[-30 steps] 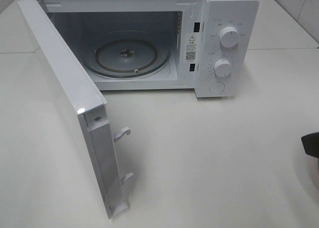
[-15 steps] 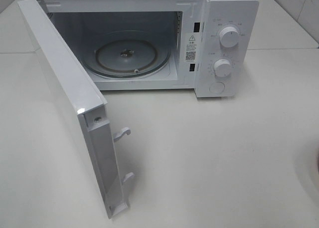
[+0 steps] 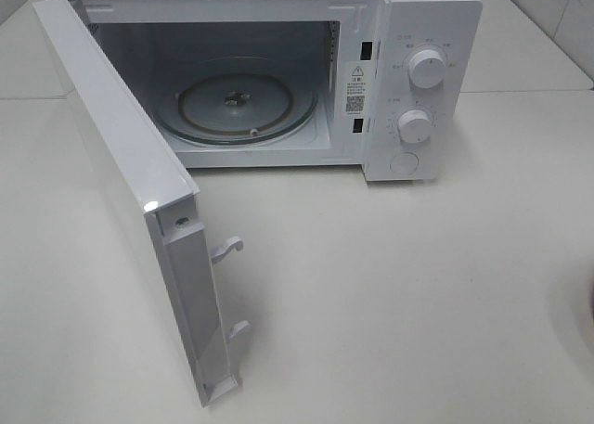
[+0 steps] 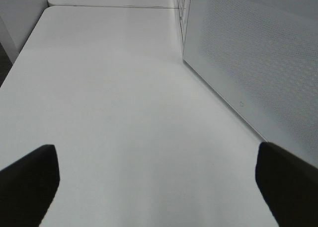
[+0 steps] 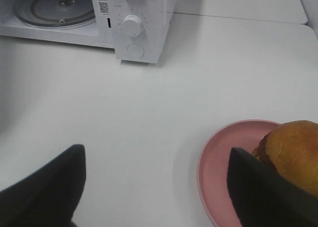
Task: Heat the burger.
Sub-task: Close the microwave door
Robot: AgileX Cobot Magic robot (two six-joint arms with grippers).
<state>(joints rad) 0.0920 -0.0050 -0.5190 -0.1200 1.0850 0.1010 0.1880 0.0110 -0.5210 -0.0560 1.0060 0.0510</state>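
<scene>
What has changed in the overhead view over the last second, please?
A dark shape that stood at the right edge of the overhead view a second ago has withdrawn out of the frame. The microwave is unchanged: its door stays wide open, and the glass turntable still carries nothing.

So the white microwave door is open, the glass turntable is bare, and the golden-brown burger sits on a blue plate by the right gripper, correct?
Not quite: the round plate is pink, not blue, as the right wrist view shows. The rest holds: the white microwave door is open, the glass turntable bare, the golden-brown burger by the right gripper.
</scene>
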